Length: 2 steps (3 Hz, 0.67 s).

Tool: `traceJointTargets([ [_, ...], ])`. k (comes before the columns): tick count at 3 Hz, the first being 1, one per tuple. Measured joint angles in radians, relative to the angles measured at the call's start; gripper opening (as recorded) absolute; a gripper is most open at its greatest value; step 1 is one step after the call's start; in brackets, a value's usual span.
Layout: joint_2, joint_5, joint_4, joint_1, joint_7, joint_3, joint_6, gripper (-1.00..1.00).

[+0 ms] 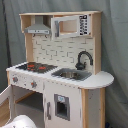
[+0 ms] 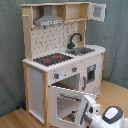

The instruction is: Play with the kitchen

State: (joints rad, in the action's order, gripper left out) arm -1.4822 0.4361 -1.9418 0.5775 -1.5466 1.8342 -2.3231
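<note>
The kitchen (image 1: pixel 60 55) (image 2: pixel 60 45) is a tall white and light-wood toy with a black-red hob (image 1: pixel 36 66) (image 2: pixel 52 59), a black faucet (image 1: pixel 82 59) (image 2: pixel 75 40), a steel sink (image 1: pixel 71 75) (image 2: pixel 82 50) and a grey hood (image 1: pixel 37 29) (image 2: pixel 49 20). Its windowed oven door (image 2: pixel 65 102) (image 1: pixel 4 96) stands swung open and outward. In the second exterior view my gripper (image 2: pixel 85 109) sits low, right at the door's free edge. Only a white part of my arm (image 1: pixel 22 121) shows in the first exterior view.
A grey curtain (image 1: pixel 115 45) (image 2: pixel 10 50) hangs behind the kitchen. The floor (image 2: pixel 117 92) is light wood. The small upper cabinet door (image 2: pixel 97 11) stands open. A lower cupboard door with a dark window (image 1: pixel 62 106) (image 2: pixel 91 72) is closed.
</note>
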Motion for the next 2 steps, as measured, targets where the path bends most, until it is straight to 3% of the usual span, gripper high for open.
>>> traceJointTargets([
  [1, 0.011, -0.05, -0.074, -0.03, -0.032, 0.005, 0.015, 1.0],
  [2, 0.024, -0.058, -0.158, -0.089, -0.028, 0.016, 0.042, 1.0],
])
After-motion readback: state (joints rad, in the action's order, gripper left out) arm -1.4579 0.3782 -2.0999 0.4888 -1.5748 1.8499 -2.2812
